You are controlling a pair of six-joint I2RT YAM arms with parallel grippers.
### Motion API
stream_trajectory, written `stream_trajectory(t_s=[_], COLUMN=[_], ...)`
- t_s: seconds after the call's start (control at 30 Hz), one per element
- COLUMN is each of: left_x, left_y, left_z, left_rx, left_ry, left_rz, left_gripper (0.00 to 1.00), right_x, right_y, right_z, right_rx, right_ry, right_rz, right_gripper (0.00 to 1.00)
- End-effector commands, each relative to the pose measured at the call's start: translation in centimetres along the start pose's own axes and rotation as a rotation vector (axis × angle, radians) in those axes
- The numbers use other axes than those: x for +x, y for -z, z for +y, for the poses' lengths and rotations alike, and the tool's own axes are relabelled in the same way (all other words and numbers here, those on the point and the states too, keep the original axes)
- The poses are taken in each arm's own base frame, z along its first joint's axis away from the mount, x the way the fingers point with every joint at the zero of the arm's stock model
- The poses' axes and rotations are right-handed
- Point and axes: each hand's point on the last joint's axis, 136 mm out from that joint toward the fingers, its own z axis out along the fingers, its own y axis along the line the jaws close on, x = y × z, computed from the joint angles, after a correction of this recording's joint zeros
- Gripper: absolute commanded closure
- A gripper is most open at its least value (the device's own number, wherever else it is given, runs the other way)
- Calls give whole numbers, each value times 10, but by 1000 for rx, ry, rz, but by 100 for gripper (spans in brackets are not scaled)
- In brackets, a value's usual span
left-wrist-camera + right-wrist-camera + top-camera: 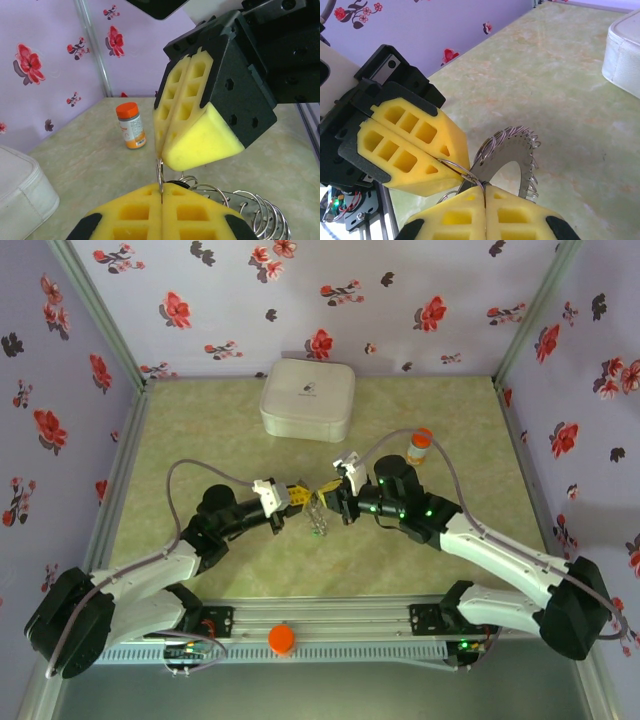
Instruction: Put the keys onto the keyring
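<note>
Both grippers meet tip to tip above the table's middle. My left gripper [300, 497] [162, 192] is shut on a small thin wire loop [160, 172] [454, 166]. The other end of that loop runs into my right gripper [329, 490] [485, 192], whose yellow pads are starting to open around it and the edge of the keyring [516, 159]. The keyring is a flat grey disc with a hollow centre and many wire loops along its rim [252, 212]; it hangs below the fingertips [318, 520]. A dark sliver [178, 183] shows behind my left pads; I cannot tell whether it is one of the keys.
A white rounded-square case [306, 400] [20, 192] [626, 55] sits at the back centre. An orange-capped bottle [420, 447] [131, 125] stands right of centre, behind the right arm. Flowered walls close in three sides. An orange knob [282, 639] sits on the front rail.
</note>
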Motion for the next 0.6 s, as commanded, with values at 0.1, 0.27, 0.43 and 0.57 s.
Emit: stream_trajectory(t_s=[0.1, 0.27, 0.43, 0.57], left_x=[-26, -29, -30, -28], left_y=[-2, -1, -1, -2], left_z=[-12, -12, -22, -28], left_rx=[57, 62, 138, 186], left_ry=[-62, -13, 65, 87], left_rz=[-101, -133, -164, -164], left_gripper=[100, 100, 100, 100], right_x=[-1, -4, -8, -13], right_y=[9, 31, 36, 37], right_z=[-17, -31, 9, 28], right_rx=[75, 151, -62, -169], right_ry=[-3, 145, 345, 383], right_rz=[26, -22, -87, -95], right_gripper=[60, 53, 53, 55])
